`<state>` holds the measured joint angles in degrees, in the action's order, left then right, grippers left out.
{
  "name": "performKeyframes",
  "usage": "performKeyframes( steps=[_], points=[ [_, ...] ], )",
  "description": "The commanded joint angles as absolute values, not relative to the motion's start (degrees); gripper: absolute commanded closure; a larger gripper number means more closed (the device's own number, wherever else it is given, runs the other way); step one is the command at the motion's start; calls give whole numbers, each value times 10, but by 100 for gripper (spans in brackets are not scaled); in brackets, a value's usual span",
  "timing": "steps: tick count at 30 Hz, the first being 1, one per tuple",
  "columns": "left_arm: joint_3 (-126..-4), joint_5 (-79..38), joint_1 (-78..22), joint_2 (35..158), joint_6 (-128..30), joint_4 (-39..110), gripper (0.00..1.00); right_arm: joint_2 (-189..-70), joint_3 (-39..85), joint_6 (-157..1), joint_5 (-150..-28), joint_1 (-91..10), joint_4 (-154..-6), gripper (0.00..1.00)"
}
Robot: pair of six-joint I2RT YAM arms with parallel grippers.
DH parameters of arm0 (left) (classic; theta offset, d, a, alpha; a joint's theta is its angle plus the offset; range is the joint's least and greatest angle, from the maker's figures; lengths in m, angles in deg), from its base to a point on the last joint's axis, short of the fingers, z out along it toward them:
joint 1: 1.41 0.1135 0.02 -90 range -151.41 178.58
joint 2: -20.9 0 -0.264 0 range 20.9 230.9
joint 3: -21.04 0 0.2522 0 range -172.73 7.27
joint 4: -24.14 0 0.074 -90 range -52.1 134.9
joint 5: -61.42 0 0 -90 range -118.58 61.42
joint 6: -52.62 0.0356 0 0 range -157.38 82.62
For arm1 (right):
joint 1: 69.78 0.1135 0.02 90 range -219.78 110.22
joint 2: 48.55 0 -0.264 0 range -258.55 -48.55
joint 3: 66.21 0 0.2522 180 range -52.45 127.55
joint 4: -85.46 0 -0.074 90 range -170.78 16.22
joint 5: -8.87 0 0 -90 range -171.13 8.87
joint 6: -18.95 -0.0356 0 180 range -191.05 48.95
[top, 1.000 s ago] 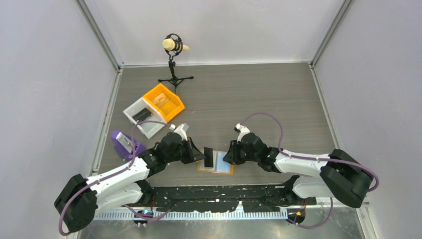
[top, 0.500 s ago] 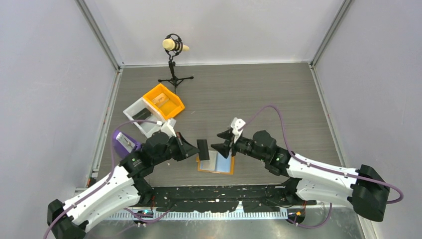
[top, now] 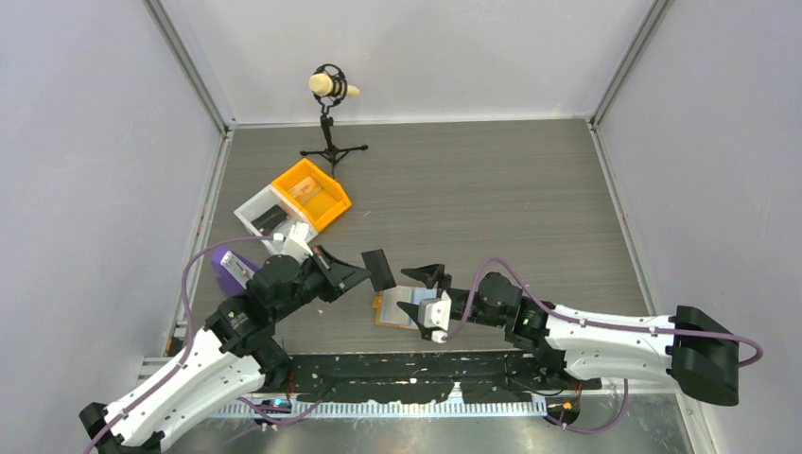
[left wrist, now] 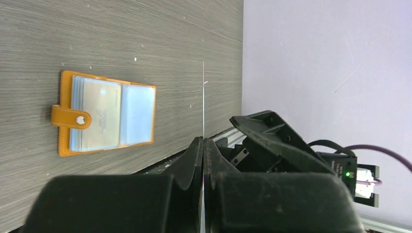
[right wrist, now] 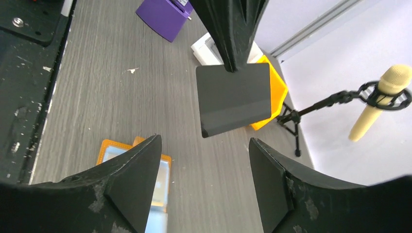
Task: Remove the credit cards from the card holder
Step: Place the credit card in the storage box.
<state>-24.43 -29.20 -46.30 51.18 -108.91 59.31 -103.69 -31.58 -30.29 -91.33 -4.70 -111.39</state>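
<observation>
While the card holder (top: 386,312) lies open near the front edge of the table (top: 492,189), my right gripper (top: 427,294) hangs over it, jaws spread wide and holding nothing. Slightly farther off, my left gripper (top: 362,273) is clamped on one edge of a dark credit card (top: 380,270), raised clear. Likely fault: so slight an edge-grip lets the card pivot or slip. A second earlier the right jaws stood narrow at the holder's right edge, and the card sat lower, over the holder.
</observation>
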Motion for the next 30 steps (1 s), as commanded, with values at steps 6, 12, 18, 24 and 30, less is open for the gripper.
performKeyframes(
  steps=[6, 12, 18, 24, 30],
  points=[
    [-243, -260, -462, 524, -1157, 538, 100, -1087, -299, -198, -850, -2, -1194, 28],
    [-232, -249, -462, 538, -1173, 519, 100, -1112, -305, -195, -828, 14, -1262, 38],
    [-215, -250, -462, 537, -1193, 499, 100, -1124, -332, -195, -795, 33, -1316, 68],
    [-240, -262, -462, 544, -1123, 509, 80, -1073, -335, -297, -742, 35, -1279, 95],
    [-288, -302, -462, 538, -995, 593, 54, -1009, -229, -525, -735, 19, -1015, 95]
  ],
)
